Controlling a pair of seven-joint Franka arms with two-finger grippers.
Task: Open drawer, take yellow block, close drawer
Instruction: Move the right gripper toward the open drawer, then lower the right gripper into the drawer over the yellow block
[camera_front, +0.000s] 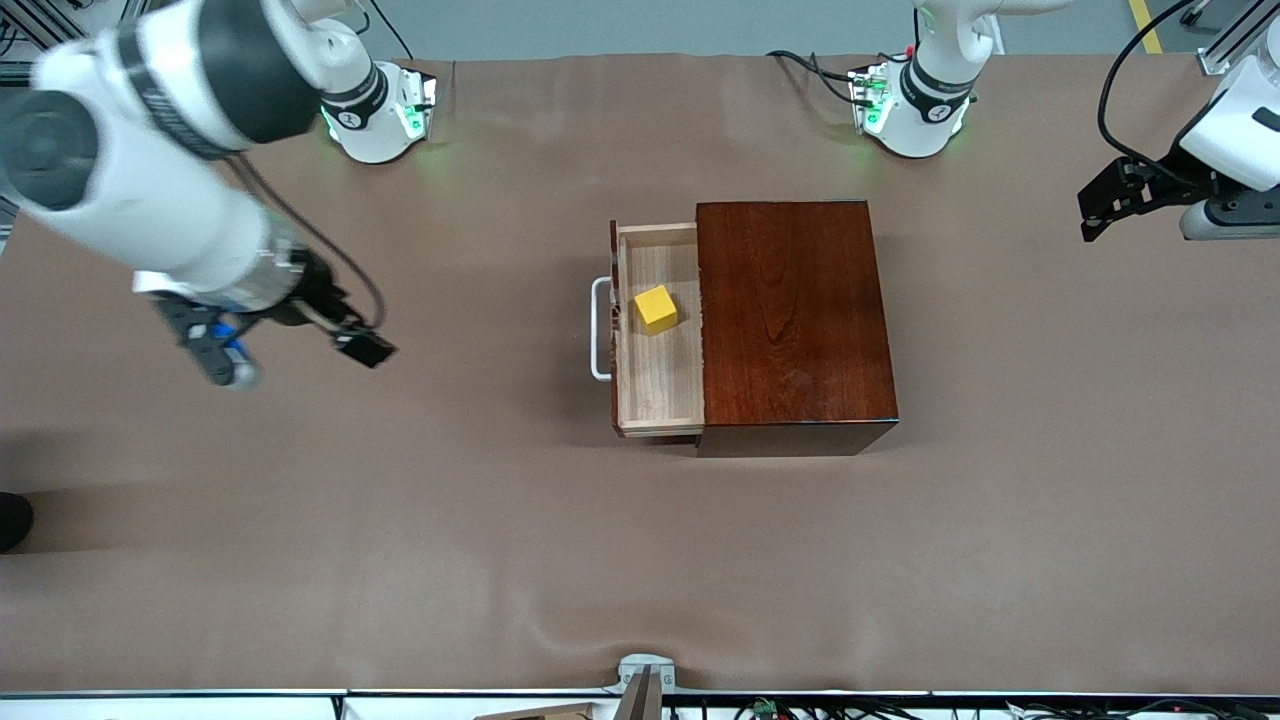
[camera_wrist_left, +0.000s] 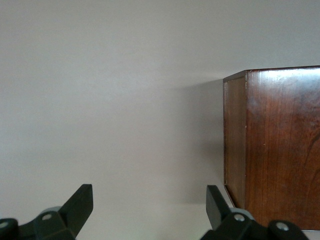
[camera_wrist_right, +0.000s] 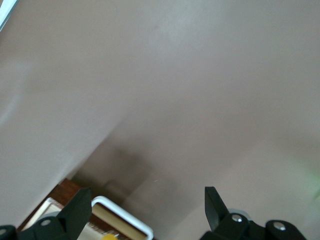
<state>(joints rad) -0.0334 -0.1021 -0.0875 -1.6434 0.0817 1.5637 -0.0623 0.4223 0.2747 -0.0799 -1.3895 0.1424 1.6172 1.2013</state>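
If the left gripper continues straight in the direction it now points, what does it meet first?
Probably bare table: the open left gripper faces the cloth, with the wooden box just off its line beside one finger. Depth is unclear.

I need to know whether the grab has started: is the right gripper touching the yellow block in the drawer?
Apart. In the front view the right gripper hangs open over bare table, well clear of the yellow block inside the drawer.
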